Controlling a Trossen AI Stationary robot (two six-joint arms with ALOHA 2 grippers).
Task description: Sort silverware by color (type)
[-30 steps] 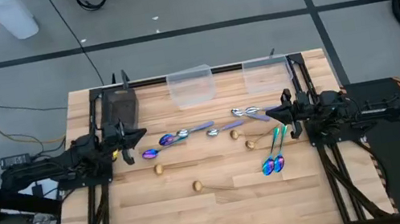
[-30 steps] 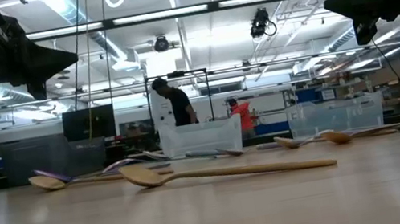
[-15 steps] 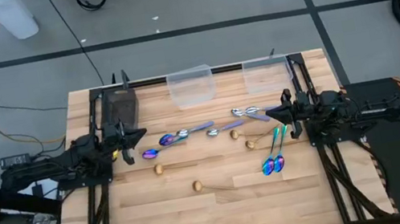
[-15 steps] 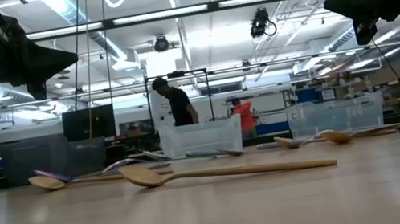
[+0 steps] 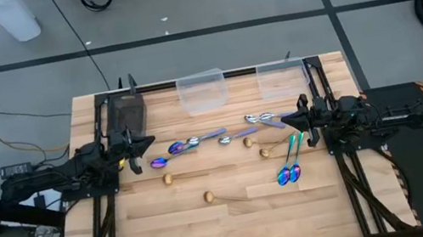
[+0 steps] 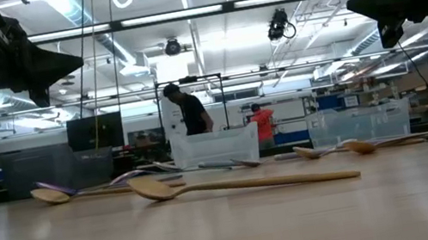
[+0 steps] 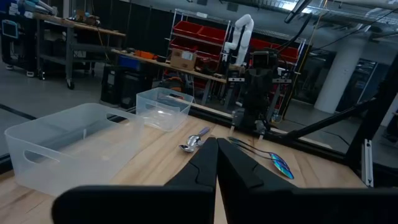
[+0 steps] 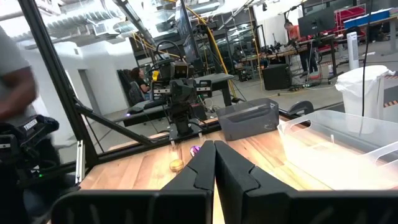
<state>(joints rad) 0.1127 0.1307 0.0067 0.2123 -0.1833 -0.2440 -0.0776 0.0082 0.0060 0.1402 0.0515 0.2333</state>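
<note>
Spoons lie scattered flat on the wooden table: gold ones [image 5: 206, 196] [image 5: 167, 178] [image 5: 265, 152], silver ones [image 5: 256, 118], rainbow ones [image 5: 159, 163] and a rainbow pair [image 5: 288, 174] near the right arm. My left gripper [image 5: 150, 142] is shut and hovers by the table's left side, above the spoons. My right gripper [image 5: 284, 119] is shut and hovers at the right side, near the silver spoons. In the wrist views the left gripper's fingers [image 7: 215, 163] and the right gripper's fingers [image 8: 215, 167] meet with no gap. Both grippers hang high in the low view.
Two clear plastic containers [image 5: 203, 91] [image 5: 281, 79] stand at the far edge, with a dark rectangular tray [image 5: 126, 111] at the far left corner. Bare wood lies along the near half of the table [image 5: 238, 226]. People [image 6: 186, 110] stand in the room beyond.
</note>
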